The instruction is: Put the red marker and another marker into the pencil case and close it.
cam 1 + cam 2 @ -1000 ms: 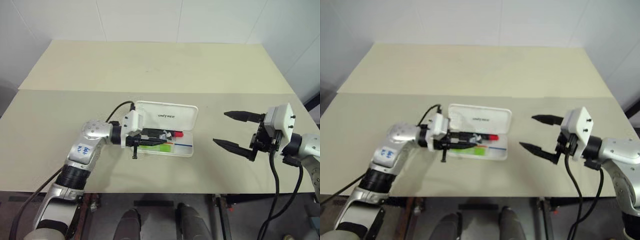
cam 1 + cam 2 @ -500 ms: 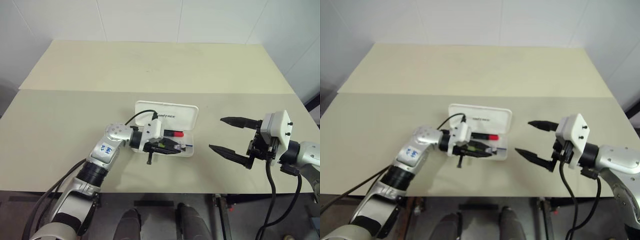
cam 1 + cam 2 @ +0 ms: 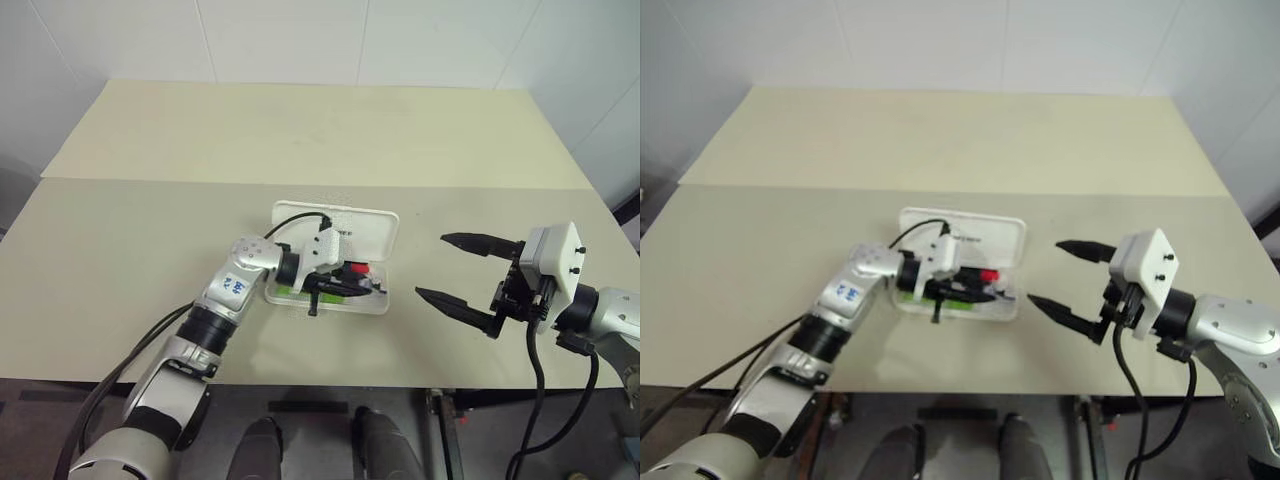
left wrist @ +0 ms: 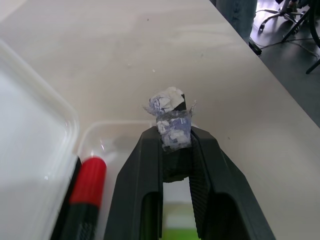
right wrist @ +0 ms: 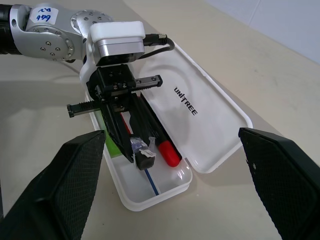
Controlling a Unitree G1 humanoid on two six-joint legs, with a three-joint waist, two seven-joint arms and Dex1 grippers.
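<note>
Centrally placed toward the front edge of the table [image 3: 300, 130]: pencil case [image 3: 365, 232], open, long axis parallel to that edge. Lid flat on the table on the far side of the tray, hinged along the tray's far long side, lettering up.

Inside the tray: red marker [image 5: 167, 152] along the hinge side, lengthwise, red cap toward the right end of the case. Green highlighter [image 5: 109, 143] along the near wall, also lengthwise, partly hidden under the left gripper. Both apparently lying free in the tray.

Directly above the tray: left gripper [image 5: 142, 156], pointing along the case toward its right end and slightly down. Fingers [image 4: 135, 190] brought together at their tips, with a black object in torn white-purple wrapping clamped between them. Tips just beside the red cap; contact with it not determinable.

Well apart from the case, toward the right edge of the table: right gripper [image 3: 432, 266], held level, aimed at the right short end of the case, fingers spread wide and empty.

Judged remaining steps: letting go of the held object, then closing. Lid to swing from the far side over the tray toward the front edge. Nearer arm: the left, but lying across the lid's path, hence needing to withdraw first. Otherwise no obstacle around the case.
</note>
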